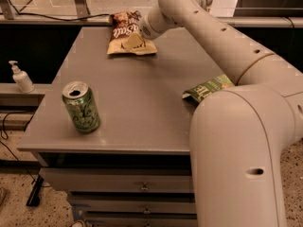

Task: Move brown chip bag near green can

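Reaching: gripper [136, 40] was at brown chip bag [121, 31], table [142, 112] far edge | grip state: couldn't tell | green can [81, 107] front-left, well apart | bag not yet moved, approx. all left

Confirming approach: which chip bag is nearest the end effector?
The brown chip bag at the far edge, end effector over it; the green bag lies apart.

Cream, dark-holed arm [222, 37]; pale gripper [135, 41] over brown chip bag [121, 26].
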You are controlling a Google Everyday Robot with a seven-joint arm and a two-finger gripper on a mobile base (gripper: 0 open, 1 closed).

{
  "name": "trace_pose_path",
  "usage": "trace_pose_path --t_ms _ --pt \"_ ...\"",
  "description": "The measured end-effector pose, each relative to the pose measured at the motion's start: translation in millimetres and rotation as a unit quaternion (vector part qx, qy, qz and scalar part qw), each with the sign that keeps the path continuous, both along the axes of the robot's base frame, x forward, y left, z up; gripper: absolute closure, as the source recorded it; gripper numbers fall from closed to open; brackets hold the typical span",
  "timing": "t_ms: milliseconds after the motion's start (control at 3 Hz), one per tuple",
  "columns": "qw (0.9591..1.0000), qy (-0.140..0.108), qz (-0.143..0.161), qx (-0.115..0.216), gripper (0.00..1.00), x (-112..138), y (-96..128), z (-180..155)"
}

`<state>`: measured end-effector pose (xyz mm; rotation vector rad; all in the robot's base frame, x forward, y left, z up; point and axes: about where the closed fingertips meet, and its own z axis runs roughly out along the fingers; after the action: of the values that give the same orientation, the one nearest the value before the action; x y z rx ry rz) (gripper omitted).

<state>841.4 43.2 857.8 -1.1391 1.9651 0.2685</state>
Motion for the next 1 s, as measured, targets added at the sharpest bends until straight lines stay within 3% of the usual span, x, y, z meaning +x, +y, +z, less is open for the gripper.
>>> trace_pose_path --t_ms 333,667,1000 --pt "1.0 0.004 0.0 0.006 0.64 -2 3 -4" --pt "0.9999 -0.011 0.004 0.012 0.88 -14 0 8" --pt "0.9988 -0.043 0.017 0.016 1.0 -43 -11 37"
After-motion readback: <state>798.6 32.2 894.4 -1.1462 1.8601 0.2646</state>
